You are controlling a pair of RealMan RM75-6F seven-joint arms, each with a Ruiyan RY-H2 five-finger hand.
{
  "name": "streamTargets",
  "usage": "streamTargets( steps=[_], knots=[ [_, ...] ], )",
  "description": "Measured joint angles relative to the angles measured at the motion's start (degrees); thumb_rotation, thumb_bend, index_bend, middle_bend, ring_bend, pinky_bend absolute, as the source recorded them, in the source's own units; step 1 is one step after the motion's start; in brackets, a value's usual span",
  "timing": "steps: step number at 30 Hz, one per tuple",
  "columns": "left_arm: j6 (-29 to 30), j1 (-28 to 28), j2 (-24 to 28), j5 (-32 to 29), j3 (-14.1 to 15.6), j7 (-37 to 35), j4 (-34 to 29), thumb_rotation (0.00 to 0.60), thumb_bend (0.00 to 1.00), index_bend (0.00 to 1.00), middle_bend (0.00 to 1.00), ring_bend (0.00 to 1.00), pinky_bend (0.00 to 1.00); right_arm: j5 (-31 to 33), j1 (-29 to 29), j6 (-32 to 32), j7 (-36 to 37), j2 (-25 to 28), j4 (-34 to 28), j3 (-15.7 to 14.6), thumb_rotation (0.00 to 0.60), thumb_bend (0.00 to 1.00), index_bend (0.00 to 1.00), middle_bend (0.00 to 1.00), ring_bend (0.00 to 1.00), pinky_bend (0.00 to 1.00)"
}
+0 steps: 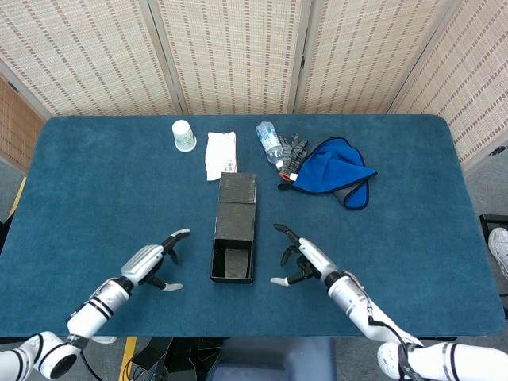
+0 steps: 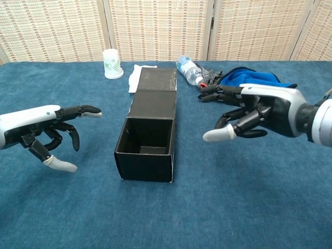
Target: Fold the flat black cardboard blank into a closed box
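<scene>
Box (image 1: pixel 234 238) sits center frame, already squared up, near end open and lid flap flat behind it, left hand (image 1: pixel 153 259) and right hand (image 1: pixel 296 256) both spread empty either side; next: fold that flap shut.

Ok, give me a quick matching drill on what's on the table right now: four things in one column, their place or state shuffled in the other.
Things:
1. black box
2. paper cup
3. blue cloth
4. right hand

Places or states:
A. far side of the table, left of the white packet
B. open-fingered, holding nothing, right of the box
C. centre of the table, near end open
D. far right, beside the water bottle

Pairs: 1-C, 2-A, 3-D, 4-B
</scene>
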Motion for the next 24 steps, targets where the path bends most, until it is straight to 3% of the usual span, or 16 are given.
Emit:
streamTargets(
  steps=[9,24],
  knots=[
    [-2.5,-2.0,-3.3,-0.3,-1.2,-3.4,2.3,0.6,0.08,0.0,0.0,0.46,0.85,-1.5,-2.3,4.2,1.2,7.3,-8.1,3.9,0.6,0.0,0.0,0.0,0.49,0.97],
    [-8.1,-5.6,-7.4,-2.6,-3.1,-8.9,6.0,0.6,0.08,0.0,0.0,0.46,0.85,-4.8,-3.8,5.2,4.6,7.7,-7.1,3.3,0.6,0.0,0.0,0.0,0.49,0.97]
  ],
)
